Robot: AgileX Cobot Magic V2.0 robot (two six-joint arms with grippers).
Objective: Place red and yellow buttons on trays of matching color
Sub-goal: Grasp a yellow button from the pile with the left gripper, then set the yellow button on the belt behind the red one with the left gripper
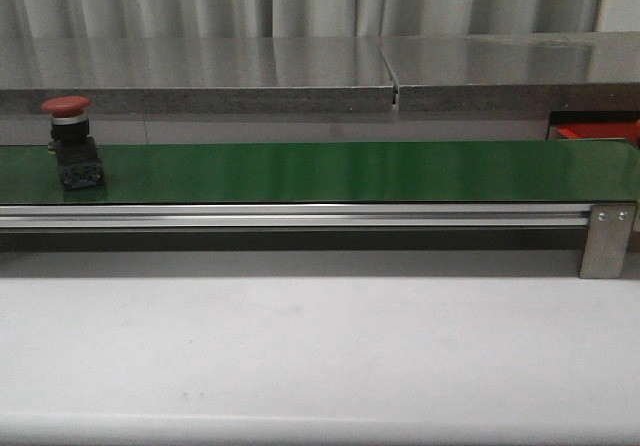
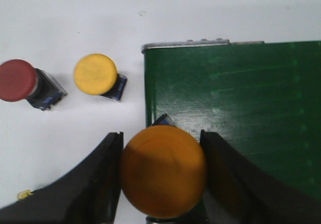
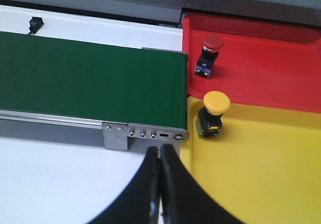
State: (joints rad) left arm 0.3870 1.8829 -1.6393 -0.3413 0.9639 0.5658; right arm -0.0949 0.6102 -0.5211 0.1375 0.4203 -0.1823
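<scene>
Front view, left to right: a red button (image 1: 68,106) on its black base stands upright at the far left of the green belt (image 1: 350,171), which runs across the frame to a metal bracket (image 1: 607,241) at the right; a sliver of the red tray (image 1: 597,131) shows at the right edge, behind the belt's end. A pale table (image 1: 320,356) fills the lower half, and a steel counter (image 1: 300,71) with grey curtains (image 1: 300,1) behind it closes the scene. Left wrist view: at the left of the frame a second red button (image 2: 17,81) and a yellow button (image 2: 95,74) rest on the white surface, apart from each other and just off the belt's end; at bottom centre the left gripper (image 2: 161,171) is clamped on another yellow button (image 2: 163,171), fingers pressed to both sides of its cap, over the belt's edge. Right wrist view: the right gripper (image 3: 160,184) hangs at the bottom centre with fingers closed together, holding nothing. To the right of the belt's end, one red button (image 3: 209,53) sits on the red tray and one yellow button (image 3: 214,112) on the yellow tray (image 3: 261,174), near their shared border. Judged progress: two buttons sorted, one riding the belt, one in hand, and two evidently awaiting feeding.
</scene>
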